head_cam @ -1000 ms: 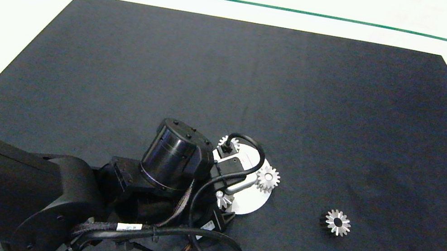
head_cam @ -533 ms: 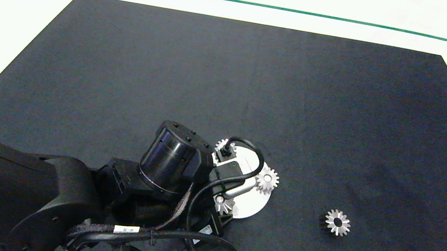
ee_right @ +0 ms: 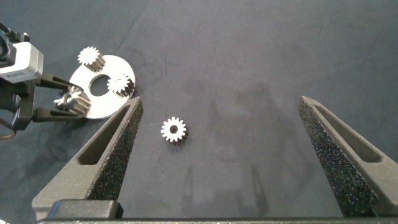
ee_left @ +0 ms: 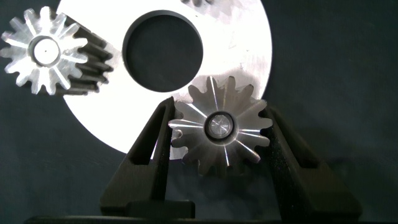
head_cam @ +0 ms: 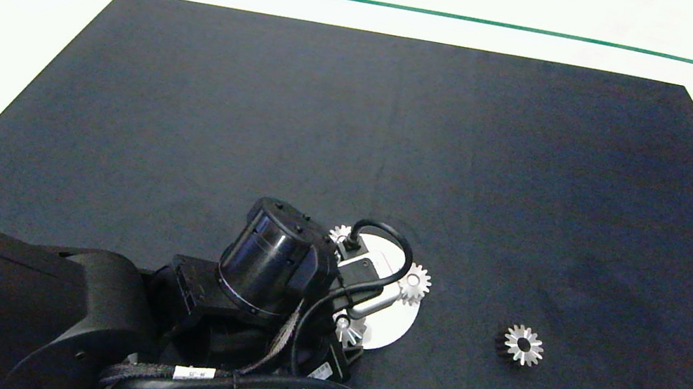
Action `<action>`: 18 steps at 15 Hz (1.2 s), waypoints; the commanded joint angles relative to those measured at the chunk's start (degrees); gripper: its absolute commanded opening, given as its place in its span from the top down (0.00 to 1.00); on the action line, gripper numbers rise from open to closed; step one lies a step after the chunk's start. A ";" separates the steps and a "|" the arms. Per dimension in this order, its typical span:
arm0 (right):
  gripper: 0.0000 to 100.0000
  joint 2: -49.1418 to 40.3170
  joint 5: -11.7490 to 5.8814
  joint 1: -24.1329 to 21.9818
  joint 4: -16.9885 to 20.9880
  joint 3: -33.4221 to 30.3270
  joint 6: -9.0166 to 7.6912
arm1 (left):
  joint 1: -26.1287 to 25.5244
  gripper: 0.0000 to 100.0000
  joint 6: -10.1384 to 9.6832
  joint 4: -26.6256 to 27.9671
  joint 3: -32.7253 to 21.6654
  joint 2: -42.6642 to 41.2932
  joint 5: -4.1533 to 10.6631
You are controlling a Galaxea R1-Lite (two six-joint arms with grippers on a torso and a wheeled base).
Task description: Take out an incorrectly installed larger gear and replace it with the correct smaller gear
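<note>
Two grey fingers of the left gripper [ee_left: 219, 134] clamp the silvery star-faced larger gear [ee_left: 219, 126] at the white round plate's [ee_left: 249, 50] near edge | silvery smaller gear [head_cam: 523, 345] lies alone on black mat [head_cam: 401, 126], well apart | right gripper [ee_right: 227, 155] spread wide above it.

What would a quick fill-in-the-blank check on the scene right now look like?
1. The left gripper grips the larger gear; counting it, ____ gears sit on the white disc.
2. In the head view, the smaller gear lies on the black mat to the disc's ____.
3. The right gripper hovers above the mat with its fingers ____.

Missing words: three; right; open
</note>
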 commanded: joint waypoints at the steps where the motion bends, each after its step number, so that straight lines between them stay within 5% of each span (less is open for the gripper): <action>1: 0.00 -0.08 0.03 0.03 -0.01 0.02 -0.13 | -1.03 0.66 -0.84 1.20 0.02 -0.88 0.04; 4: 0.00 0.09 0.03 0.03 -0.01 0.11 -0.05 | -1.56 0.66 -2.51 1.20 -0.69 -1.23 0.04; 18: 0.00 -0.26 -0.06 0.03 -0.01 -0.07 -0.13 | -0.68 0.66 -2.51 1.46 -3.67 -6.15 0.12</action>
